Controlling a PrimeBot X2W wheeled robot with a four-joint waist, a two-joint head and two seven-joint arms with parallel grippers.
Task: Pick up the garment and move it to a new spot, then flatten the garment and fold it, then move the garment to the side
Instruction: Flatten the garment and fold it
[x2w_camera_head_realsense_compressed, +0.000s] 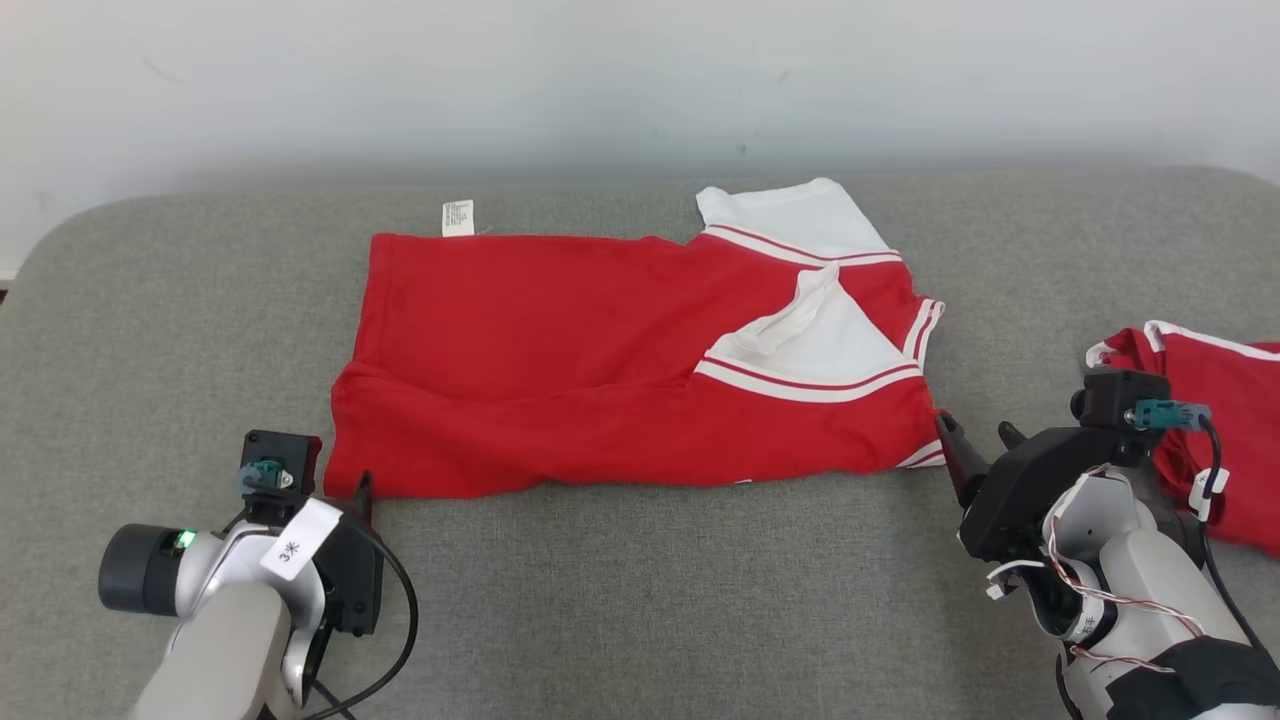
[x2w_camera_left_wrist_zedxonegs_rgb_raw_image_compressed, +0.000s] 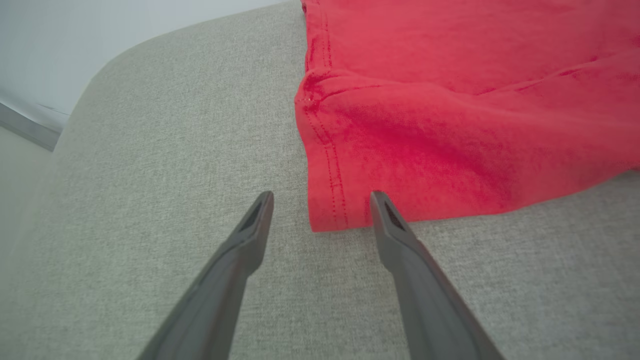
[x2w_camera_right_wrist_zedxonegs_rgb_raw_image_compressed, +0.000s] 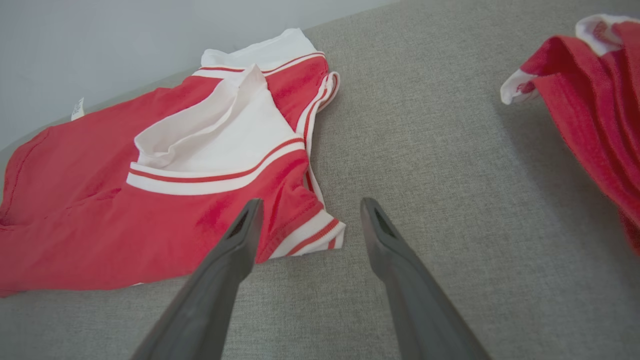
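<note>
The wide grey woven-fabric surface (x2w_camera_head_realsense_compressed: 640, 600) takes up most of what's in front of me. In its middle lies the red jersey garment with white, red-striped sleeves (x2w_camera_head_realsense_compressed: 560, 360), folded lengthwise into a long band, its near edge facing the robot. A second, crumpled red-and-white garment (x2w_camera_head_realsense_compressed: 1220, 440) sits well apart at the right edge.

The left gripper (x2w_camera_left_wrist_zedxonegs_rgb_raw_image_compressed: 320, 197) hovers with fingers spread and empty just off the band's near-left hem corner. The right gripper (x2w_camera_right_wrist_zedxonegs_rgb_raw_image_compressed: 310, 202), also spread and empty, sits at the striped near-right corner.

I'd worry that a pinch here catches only the top layer, so the fold peels open. The puckered white sleeve could also slide when lifted. A small white label (x2w_camera_head_realsense_compressed: 457, 217) pokes out at the far edge.
</note>
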